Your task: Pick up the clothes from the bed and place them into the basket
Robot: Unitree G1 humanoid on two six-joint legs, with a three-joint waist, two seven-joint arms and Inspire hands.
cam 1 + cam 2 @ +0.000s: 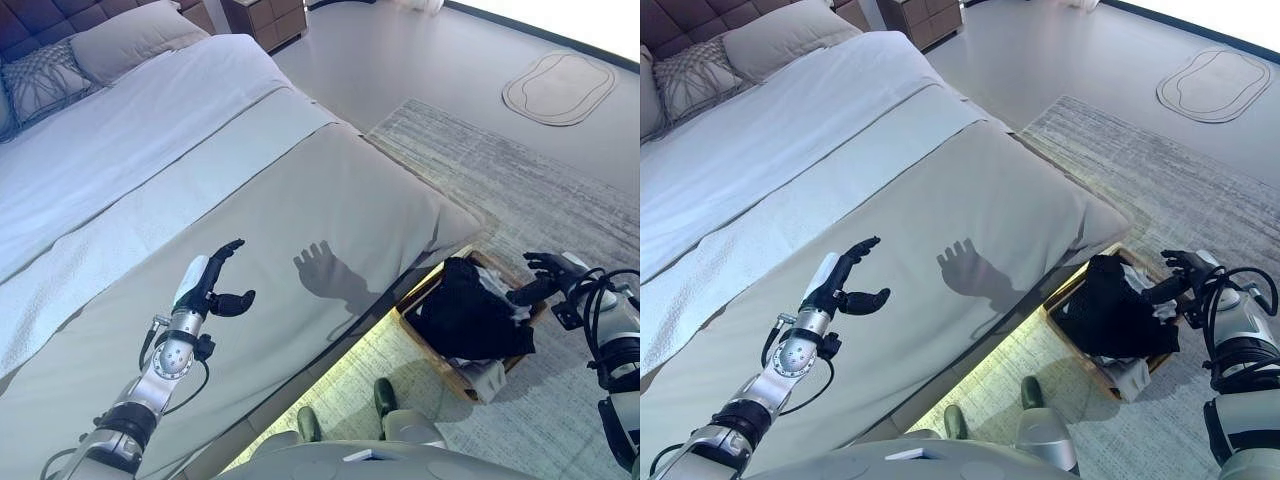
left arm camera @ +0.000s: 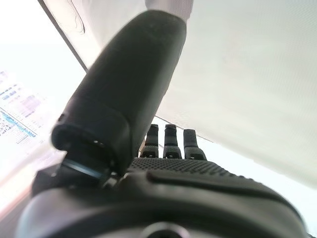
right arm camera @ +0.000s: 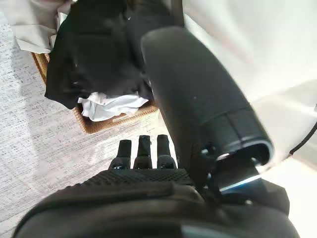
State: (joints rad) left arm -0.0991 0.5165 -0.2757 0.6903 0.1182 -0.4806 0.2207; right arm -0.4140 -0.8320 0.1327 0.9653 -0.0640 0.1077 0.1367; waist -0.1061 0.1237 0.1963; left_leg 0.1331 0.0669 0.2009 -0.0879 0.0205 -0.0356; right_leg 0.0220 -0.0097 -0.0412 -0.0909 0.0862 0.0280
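A woven basket (image 1: 441,371) stands on the rug at the bed's foot corner, filled with black clothes (image 1: 468,312) and white clothes (image 1: 484,378). The same black clothes (image 3: 94,54) and white clothes (image 3: 106,106) show in the right wrist view, heaped over the basket (image 3: 99,126) rim. My right hand (image 1: 545,275) hovers open just right of the basket, holding nothing. My left hand (image 1: 212,283) is raised open over the grey bedspread (image 1: 300,230), holding nothing. No clothes show on the bed.
The bed has white sheets (image 1: 130,140) and pillows (image 1: 120,40) at its head. A wooden nightstand (image 1: 265,18) stands beyond. A patterned rug (image 1: 520,190) lies under the basket, and a small oval mat (image 1: 558,87) lies on the far floor.
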